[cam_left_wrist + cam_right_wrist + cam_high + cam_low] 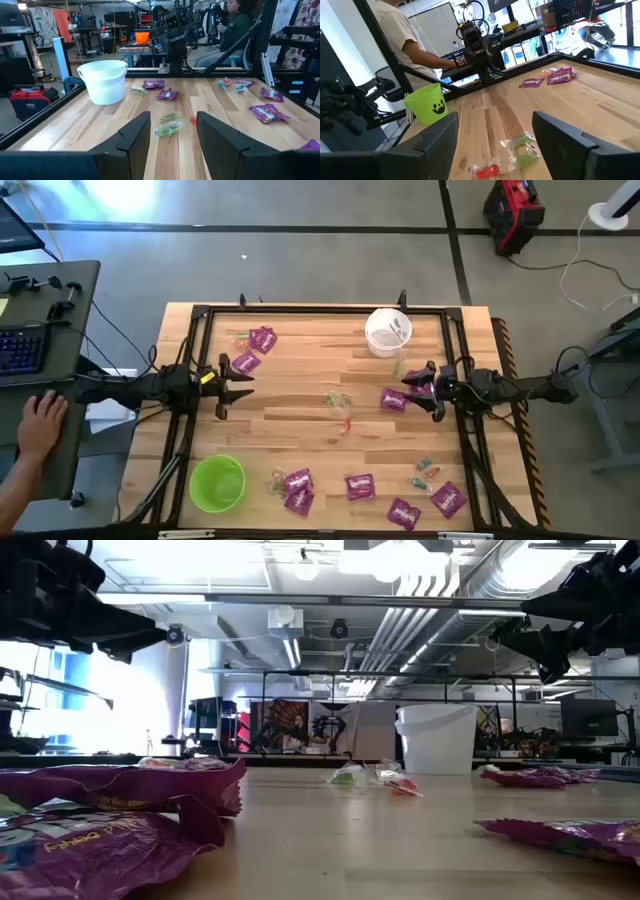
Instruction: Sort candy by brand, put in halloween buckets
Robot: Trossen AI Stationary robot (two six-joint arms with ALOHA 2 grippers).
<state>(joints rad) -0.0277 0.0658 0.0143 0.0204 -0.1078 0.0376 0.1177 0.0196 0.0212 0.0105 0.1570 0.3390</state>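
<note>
High view: we see the left end effector [232,381] at the left side of the surface [300,410], fingers spread, empty. Two purple packets [256,350] lie just beyond it. The right end effector [425,390] sits at the right side, open, with a purple packet [394,400] just beside its tips. The white bucket [387,332] is at the far side, the green bucket [217,483] at the near left. Small clear-wrapped sweets [340,402] lie mid-surface between the arms; more packets [360,486] line the near edge.

Low view: packets in the foreground, white bucket far off.

Left wrist view: fingers [134,134] apart, sweets [168,125] just ahead between them.

Right wrist view: fingers [440,135] apart, green and red sweets [520,150] ahead, green bucket [426,103] beyond.
</note>
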